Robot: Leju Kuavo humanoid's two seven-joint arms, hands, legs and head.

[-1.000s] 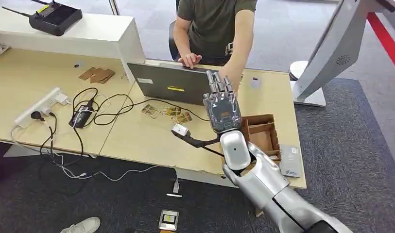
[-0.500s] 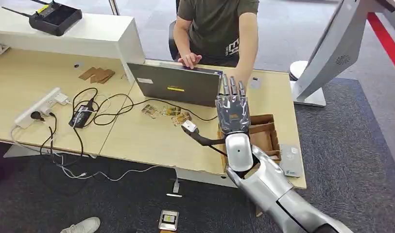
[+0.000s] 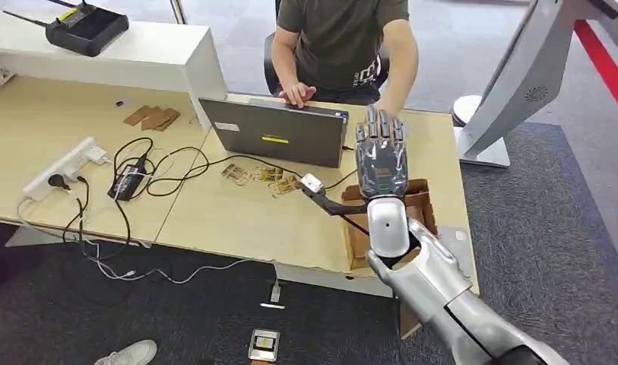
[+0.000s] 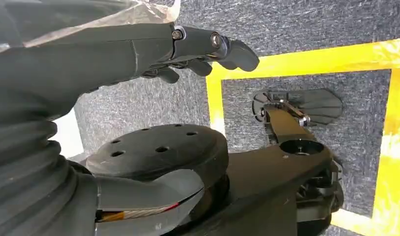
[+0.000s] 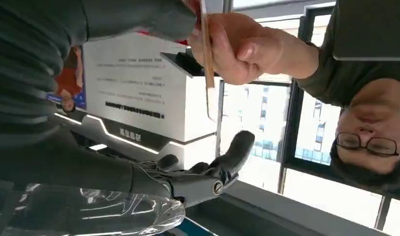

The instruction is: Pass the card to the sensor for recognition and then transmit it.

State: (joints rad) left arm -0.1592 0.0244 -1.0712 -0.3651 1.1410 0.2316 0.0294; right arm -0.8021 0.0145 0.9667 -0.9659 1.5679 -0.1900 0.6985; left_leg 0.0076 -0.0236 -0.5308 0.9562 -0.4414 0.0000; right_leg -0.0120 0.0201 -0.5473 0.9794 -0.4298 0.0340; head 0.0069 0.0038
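The robot's right hand [image 3: 381, 160] rises open-fingered at the desk's [image 3: 229, 213] two o'clock corner, while its wrist camera reveals a person's hand [image 5: 237, 46] pinching the card [image 5: 206, 54] edge-on beside its thumb; the left hand [image 4: 138, 49] hangs empty, fingers loosely apart.

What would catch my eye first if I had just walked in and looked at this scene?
Probably the robot's silver right arm, raised over the wooden desk with the right hand lifted upright near a seated person behind a laptop. From the right wrist view, the person's hand holds a thin card edge-on by the robot's fingers. A tangle of black cables sprawls across the desk's left half.
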